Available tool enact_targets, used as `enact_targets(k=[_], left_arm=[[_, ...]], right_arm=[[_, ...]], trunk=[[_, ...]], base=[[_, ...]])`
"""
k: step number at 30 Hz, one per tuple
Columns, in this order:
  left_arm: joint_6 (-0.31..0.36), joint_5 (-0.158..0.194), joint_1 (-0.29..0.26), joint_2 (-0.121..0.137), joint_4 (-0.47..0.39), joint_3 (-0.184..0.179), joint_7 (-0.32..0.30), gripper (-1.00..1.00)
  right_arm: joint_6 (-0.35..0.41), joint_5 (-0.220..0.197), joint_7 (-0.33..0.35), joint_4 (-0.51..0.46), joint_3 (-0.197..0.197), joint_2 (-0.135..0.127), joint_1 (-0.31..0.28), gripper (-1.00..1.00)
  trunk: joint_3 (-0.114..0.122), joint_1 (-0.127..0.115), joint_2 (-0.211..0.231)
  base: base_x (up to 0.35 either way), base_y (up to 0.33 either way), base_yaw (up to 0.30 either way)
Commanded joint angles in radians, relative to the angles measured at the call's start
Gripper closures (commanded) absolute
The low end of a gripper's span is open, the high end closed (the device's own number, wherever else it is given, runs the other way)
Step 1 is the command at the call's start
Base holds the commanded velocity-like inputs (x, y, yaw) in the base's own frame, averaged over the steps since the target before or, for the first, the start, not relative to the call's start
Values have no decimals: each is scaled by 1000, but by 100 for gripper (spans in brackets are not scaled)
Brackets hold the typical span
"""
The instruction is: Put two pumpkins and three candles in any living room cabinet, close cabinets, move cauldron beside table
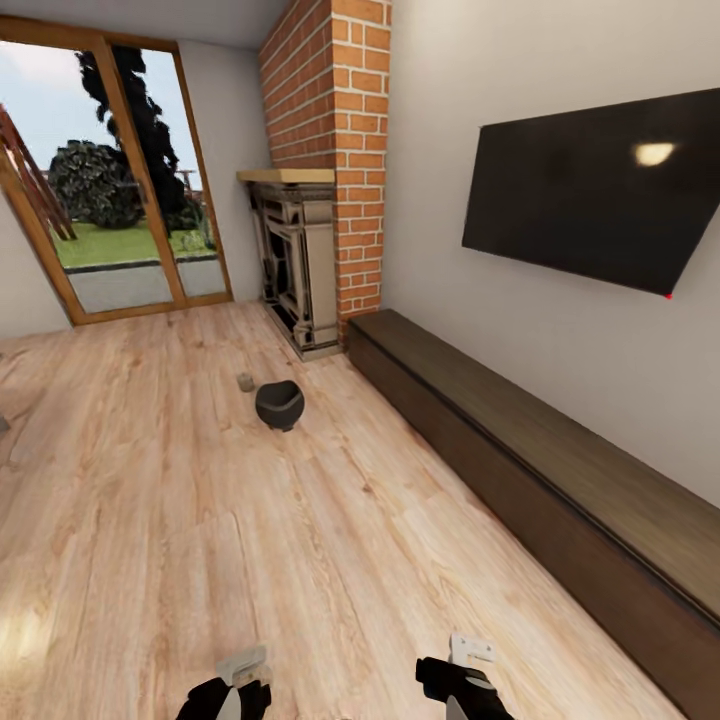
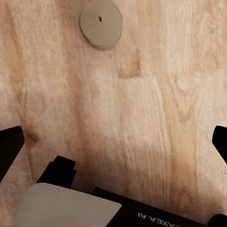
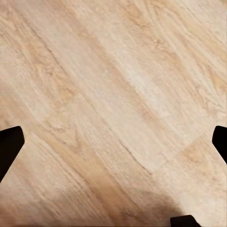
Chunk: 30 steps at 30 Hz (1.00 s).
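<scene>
The cauldron (image 1: 280,404) sits out on the open wood floor (image 1: 150,520) with one candle (image 1: 245,381) just beside it, well apart from the long closed cabinet (image 1: 520,450) by the wall. Another candle (image 2: 101,24) lies under the left arm. Both arms hang low, fingers spread wide and empty, likely just travelling.

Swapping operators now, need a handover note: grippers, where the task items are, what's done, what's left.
Left gripper: open, empty, above the wood floor. A candle stands on the floor under it in the left wrist view.
Right gripper: open, empty, over bare floor.
Cauldron: on the floor ahead, near the fireplace. Another small candle stands just beyond it.
Cabinet: along the right wall under the TV; the fronts in view look closed.
Done: nothing that can be confirmed from these views.
Left: collect candles and pumpkins, stow them, close the cabinet, move the cauldron beside a table.
</scene>
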Motion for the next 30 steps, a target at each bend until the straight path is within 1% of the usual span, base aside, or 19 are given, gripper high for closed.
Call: enact_targets(k=[1, 16, 19, 25, 30], left_arm=[[3, 11, 0, -1, -2, 2, 5, -100], [2, 10, 0, -1, 0, 3, 5, -100], [2, 11, 0, -1, 0, 3, 5, -100], [2, 11, 0, -1, 0, 4, 5, -100], [2, 10, 0, -1, 0, 4, 5, -100]], right_arm=[[4, -8, -9, -2, 5, -1, 0, -100], [2, -4, -10, 13, 7, 4, 0, -100], [2, -3, -10, 13, 7, 4, 0, -100], [1, 30, -10, 13, 7, 4, 0, -100], [1, 34, -10, 13, 7, 4, 0, -100]], trunk=[[-2, 0, -1], [-17, 0, -1], [-20, 0, -1], [-26, 0, -1], [-31, 0, -1]], base=[[0, 284, 254], [0, 288, 242], [0, 113, 238], [0, 28, 238], [0, 208, 238]])
